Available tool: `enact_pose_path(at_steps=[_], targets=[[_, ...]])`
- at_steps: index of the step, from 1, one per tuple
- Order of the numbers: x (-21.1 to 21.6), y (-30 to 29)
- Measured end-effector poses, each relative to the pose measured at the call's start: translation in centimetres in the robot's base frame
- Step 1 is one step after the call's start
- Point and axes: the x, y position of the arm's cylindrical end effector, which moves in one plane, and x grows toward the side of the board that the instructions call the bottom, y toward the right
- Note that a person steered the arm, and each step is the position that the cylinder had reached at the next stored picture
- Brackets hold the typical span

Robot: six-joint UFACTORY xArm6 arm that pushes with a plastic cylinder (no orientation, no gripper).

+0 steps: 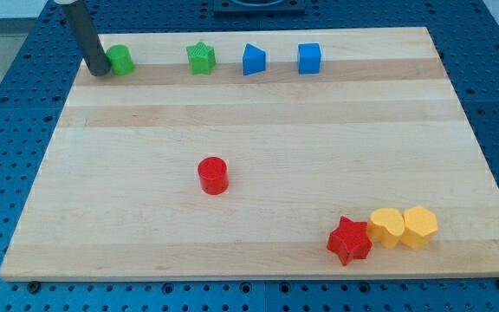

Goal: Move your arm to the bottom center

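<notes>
My tip [100, 71] rests on the wooden board [258, 173] at the view's top left, right beside the left side of a green cylinder [121, 60]. Along the top edge also stand a green star [201, 58], a blue triangular block [253, 60] and a blue cube [309, 58]. A red cylinder [213, 175] stands left of the board's centre. At the bottom right a red star [350, 240], a yellow heart-like block [387, 227] and a yellow hexagon [420, 226] sit in a touching row.
The board lies on a blue perforated table [7, 104] that shows on all sides. The rod leans up out of the view at the top left.
</notes>
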Motion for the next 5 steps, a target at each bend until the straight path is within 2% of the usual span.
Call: enact_pose_path(at_steps=[1, 2, 3, 5], targets=[[0.4, 2.1], [-0.4, 2.3], [0.7, 2.7], [14.8, 0.0]])
